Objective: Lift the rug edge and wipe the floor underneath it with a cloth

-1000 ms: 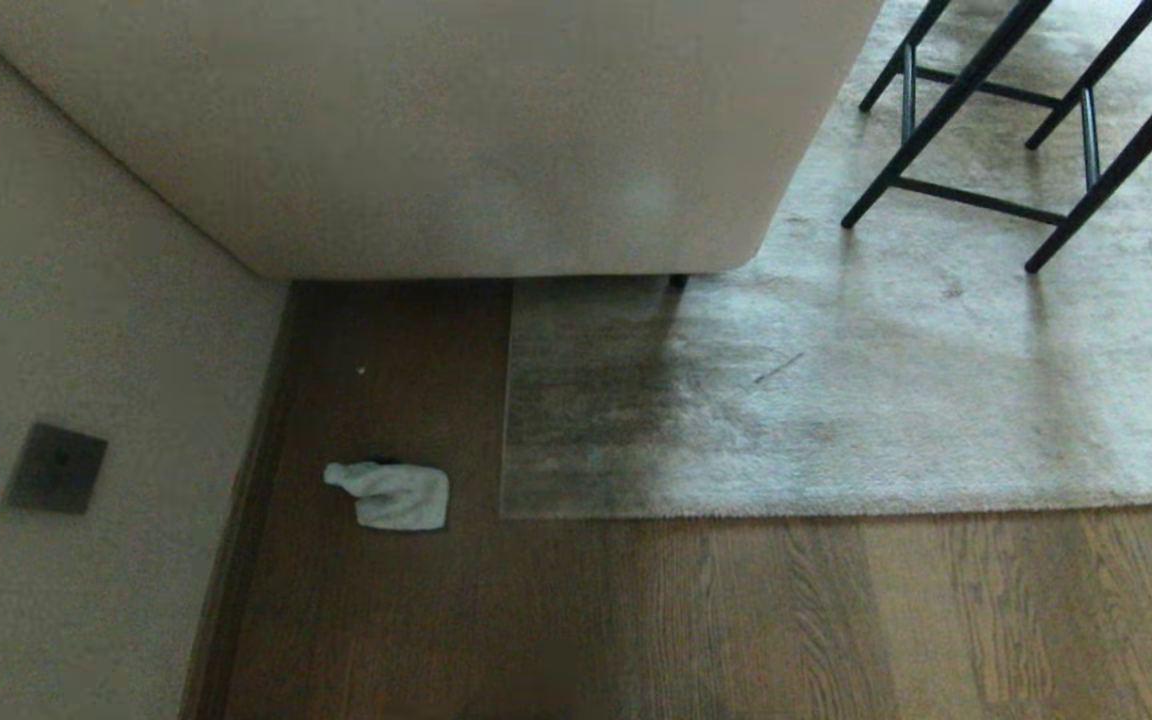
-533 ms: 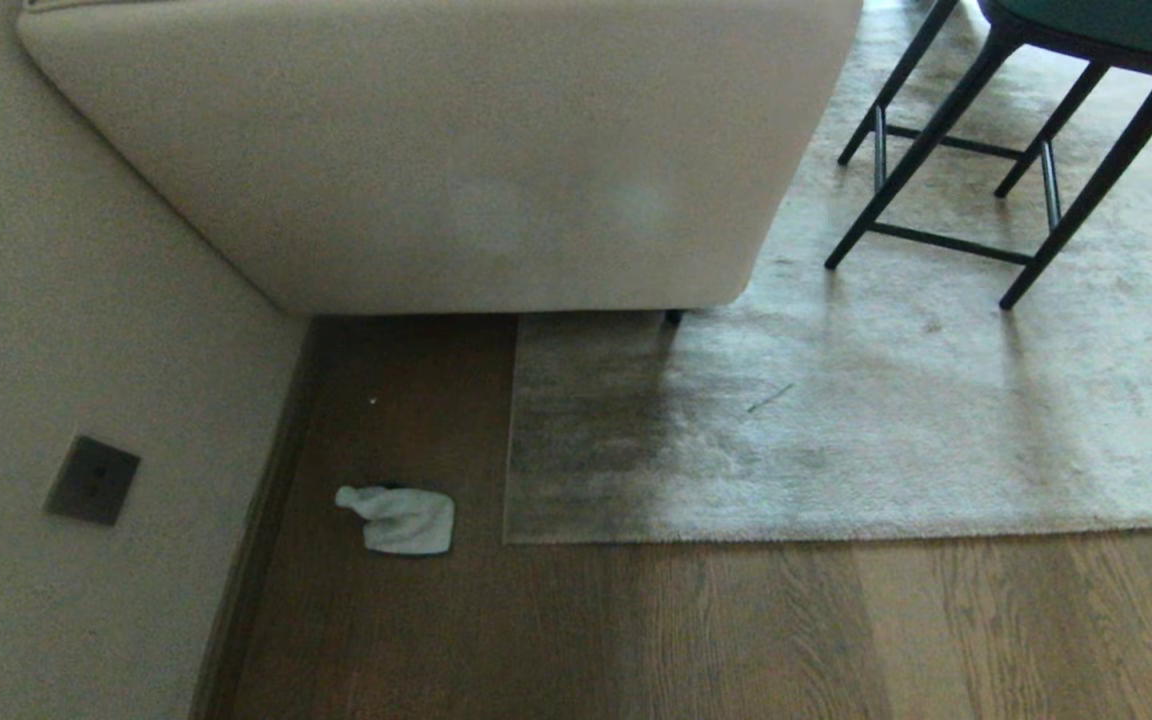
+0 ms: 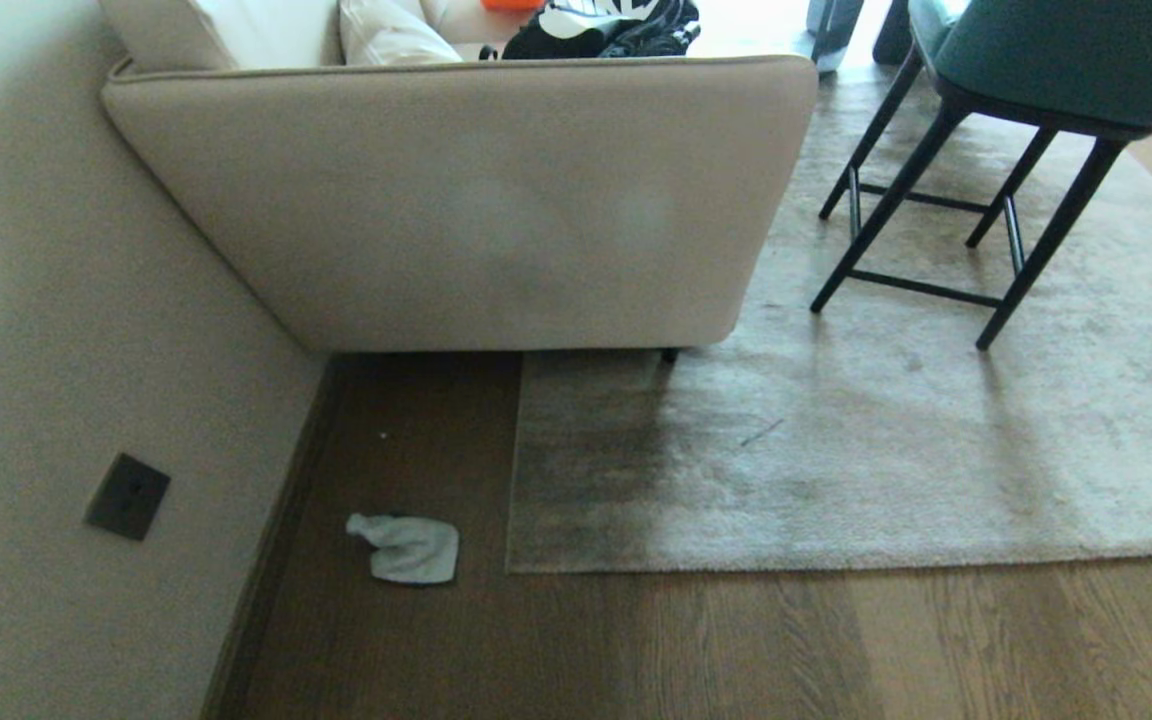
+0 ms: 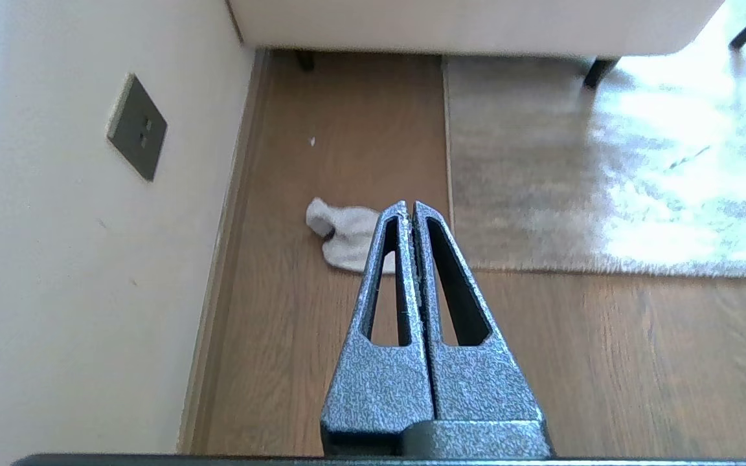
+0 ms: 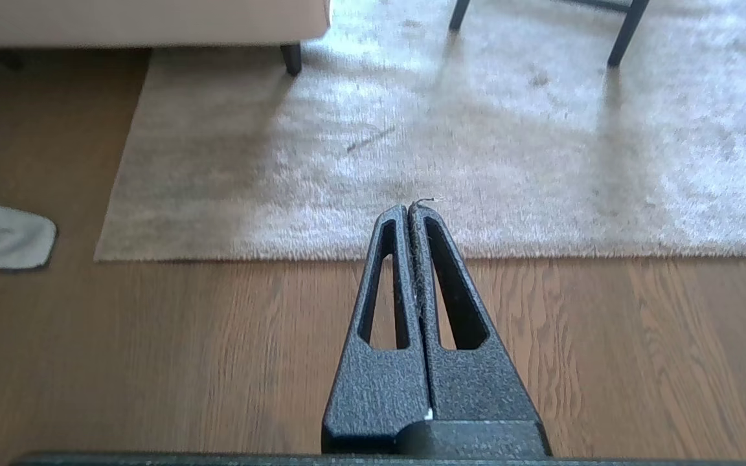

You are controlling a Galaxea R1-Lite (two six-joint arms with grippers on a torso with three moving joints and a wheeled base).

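The rug edge (image 3: 736, 566) lies flat on the floor (image 3: 636, 650), its square corner (image 3: 511, 568) near the cloth (image 3: 406, 548), a small pale crumpled rag on bare planks beside the wall. In the left wrist view the cloth (image 4: 344, 233) lies beyond my left gripper (image 4: 410, 206), which is shut and empty, well above the floor. My right gripper (image 5: 408, 210) is shut and empty too, held over the planks in front of the rug edge (image 5: 541, 252); the cloth (image 5: 4, 236) lies off to one side. Neither arm shows in the head view.
A beige sofa (image 3: 496, 200) stands against the wall (image 3: 56, 350), one black foot (image 3: 669, 354) on the rug. A green chair with black legs (image 3: 986, 200) stands on the rug at the right. A dark wall socket (image 3: 127, 496) sits low on the wall.
The head view has tilted upward: the sofa top, cushions and chair seat have come into sight and everything has shifted down the picture. Cloth and rug lie as before.
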